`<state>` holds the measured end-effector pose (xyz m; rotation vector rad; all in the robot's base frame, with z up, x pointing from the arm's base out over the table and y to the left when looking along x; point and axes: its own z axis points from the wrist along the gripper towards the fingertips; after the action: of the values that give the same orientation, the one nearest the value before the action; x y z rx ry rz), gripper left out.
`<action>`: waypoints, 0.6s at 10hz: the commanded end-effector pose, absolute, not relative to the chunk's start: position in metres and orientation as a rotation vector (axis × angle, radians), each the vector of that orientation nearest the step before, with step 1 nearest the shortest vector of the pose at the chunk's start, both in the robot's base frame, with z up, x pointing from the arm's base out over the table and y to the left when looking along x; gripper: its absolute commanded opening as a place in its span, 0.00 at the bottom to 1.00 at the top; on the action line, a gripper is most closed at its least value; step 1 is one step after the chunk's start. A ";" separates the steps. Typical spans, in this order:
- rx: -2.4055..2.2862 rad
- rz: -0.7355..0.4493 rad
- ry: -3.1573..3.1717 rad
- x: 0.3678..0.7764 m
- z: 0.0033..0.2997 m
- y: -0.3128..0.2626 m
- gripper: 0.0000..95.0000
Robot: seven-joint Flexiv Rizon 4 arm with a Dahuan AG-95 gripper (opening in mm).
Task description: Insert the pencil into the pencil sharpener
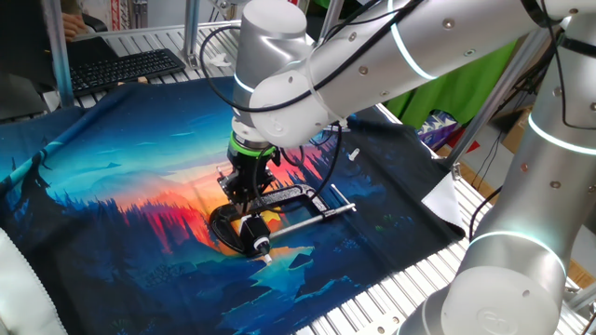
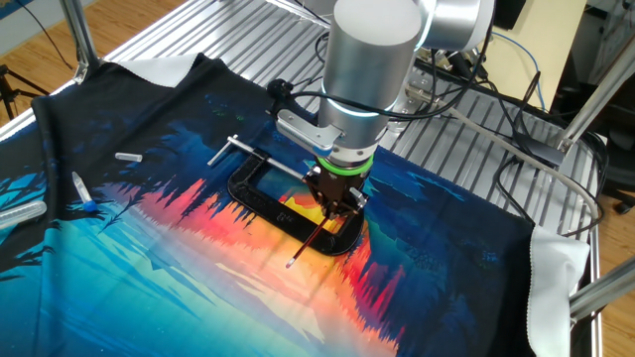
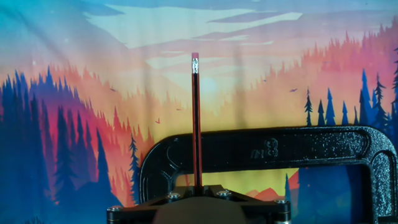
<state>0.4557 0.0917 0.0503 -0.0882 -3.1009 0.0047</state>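
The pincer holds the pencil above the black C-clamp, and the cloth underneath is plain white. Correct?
Not quite. The pincer does hold the pencil above the C-clamp, but the cloth is a colourful sunset forest print, not plain white, as the hand view shows.

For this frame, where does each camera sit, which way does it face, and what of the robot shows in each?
One fixed view: high at one side of the table, facing the keyboard; arm, tool.
The other fixed view: high at the opposite side, looking down on the C-clamp; wrist, tool.
Hand view: on the hand, looking along the pencil; only the tool's base.
Shared: the clamp appears in all three, the pencil only in the other fixed view and the hand view.
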 end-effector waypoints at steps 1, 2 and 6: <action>-0.084 0.008 -3.103 0.453 0.051 0.091 0.00; -0.078 0.006 -3.100 0.453 0.051 0.091 0.00; -0.075 0.006 -3.096 0.448 0.052 0.092 0.00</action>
<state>0.4490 0.0927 0.0506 -0.0767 -3.1001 0.0084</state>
